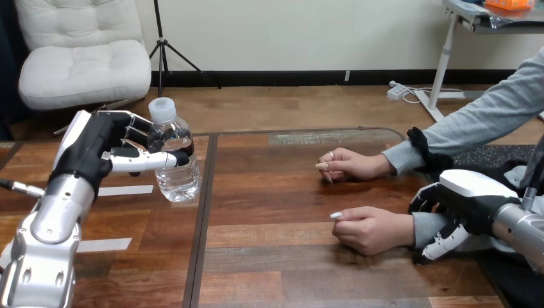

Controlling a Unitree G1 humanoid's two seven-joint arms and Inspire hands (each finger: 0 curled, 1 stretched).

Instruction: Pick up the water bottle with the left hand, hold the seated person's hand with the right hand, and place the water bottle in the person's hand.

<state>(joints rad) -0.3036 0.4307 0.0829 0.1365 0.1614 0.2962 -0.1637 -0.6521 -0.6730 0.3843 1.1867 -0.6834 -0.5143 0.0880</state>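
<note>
The wooden surface [289,269] runs across the frame, a dark seam crossing it left of centre. At the left, our left hand [102,151] is clenched round the water bottle [176,183], thumb across its front and fingers behind; the bottle is held nearly upright just left of the seam, and we cannot tell whether its base is clear of the wood. At the lower right, our right hand [471,199] is still open around the person's wrist [423,230], fingers above the sleeve and thumb below. The person's lower hand [375,230] is loosely curled, knuckles up; the person's upper hand [353,163] rests apart. We judge the carry comes next. We should keep the bottle upright, travel rightward, steady the wrist, and let go only once that hand opens to receive it.
</note>
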